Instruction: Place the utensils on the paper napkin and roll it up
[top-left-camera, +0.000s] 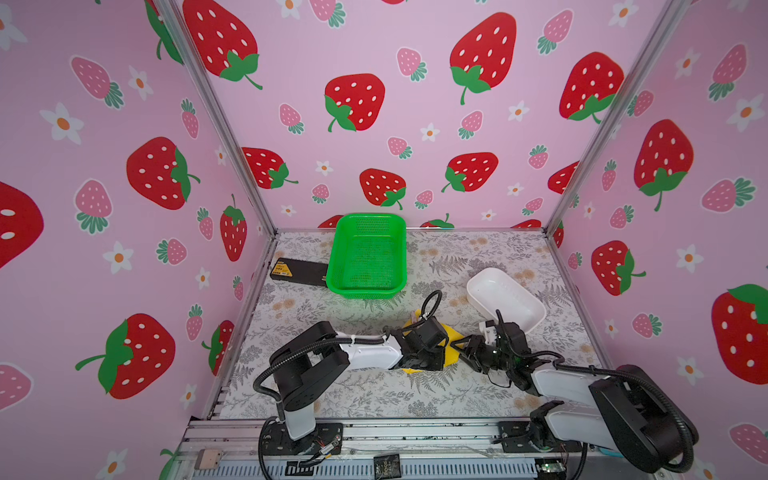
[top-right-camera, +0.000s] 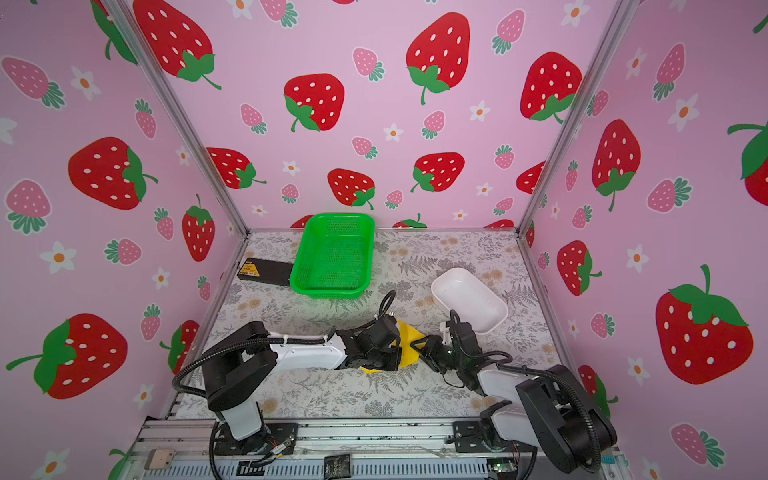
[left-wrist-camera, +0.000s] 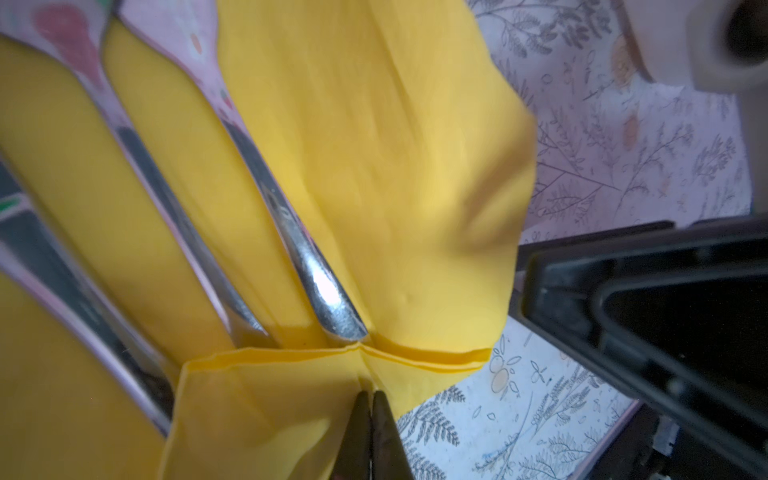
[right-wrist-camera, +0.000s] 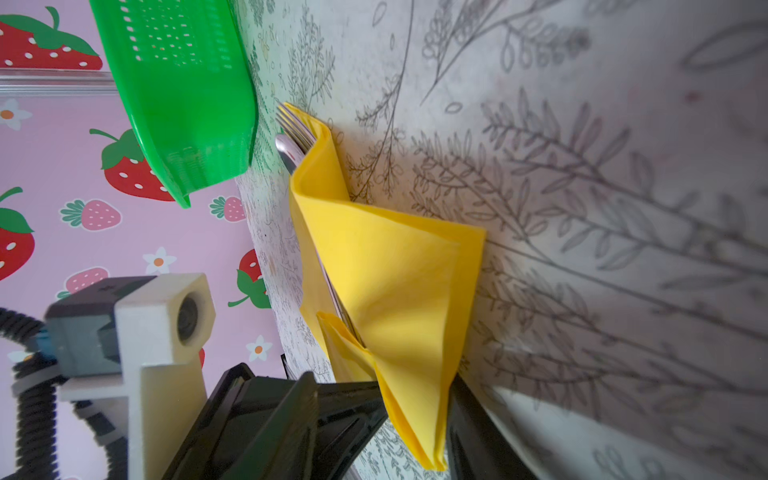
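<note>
The yellow paper napkin (top-left-camera: 451, 336) lies mid-table between the two arms, folded up over the utensils (left-wrist-camera: 328, 299). In the left wrist view several silver handles lie side by side on the paper napkin (left-wrist-camera: 374, 166). My left gripper (left-wrist-camera: 371, 395) is shut on a folded edge of it. In the right wrist view fork tines (right-wrist-camera: 291, 124) stick out of the far end of the paper napkin (right-wrist-camera: 395, 266). My right gripper (right-wrist-camera: 417, 395) is open, with a hanging corner of the napkin between its fingers. In both top views the left gripper (top-left-camera: 432, 353) and right gripper (top-left-camera: 463, 345) meet at the paper napkin (top-right-camera: 409, 334).
A green perforated basket (top-left-camera: 370, 293) stands at the back of the table, with a black box (top-left-camera: 297, 272) to its left. A white oblong dish (top-left-camera: 505, 297) sits at the right, just behind my right wrist. Pink strawberry walls close in three sides.
</note>
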